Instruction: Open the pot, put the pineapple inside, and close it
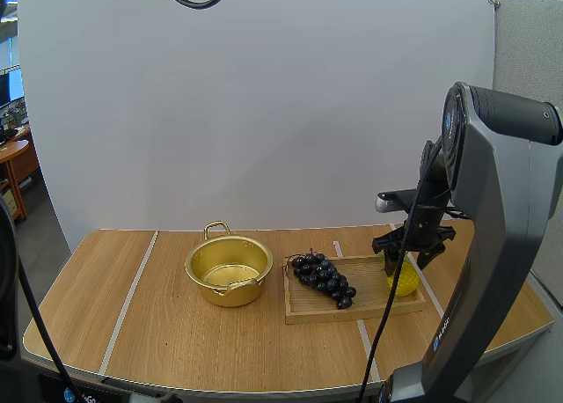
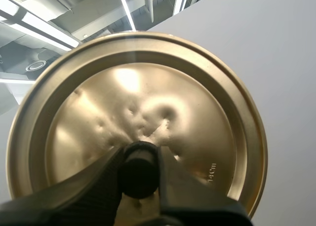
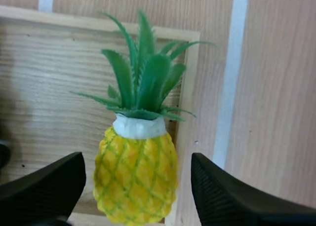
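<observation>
Lid (image 2: pixel 148 102), gold metal: stamped "14cm" in small characters. Mark sits just beside left gripper (image 2: pixel 139 159), past outer side of one finger, between pinched black knob (image 2: pixel 139 169) and lid rim. Characters turned sideways, running up toward rim.

Right arm (image 1: pixel 493 245), lower link, below right gripper (image 1: pixel 405 264) and nearer base: blue round logo (image 1: pixel 435 342) with short line of pale lettering beside it, running along link. Lettering too small to read.

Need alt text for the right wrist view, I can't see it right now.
A yellow pineapple with a green crown lies at the edge of the wooden tray, between the open fingers of the right gripper, neither touching it.
</observation>
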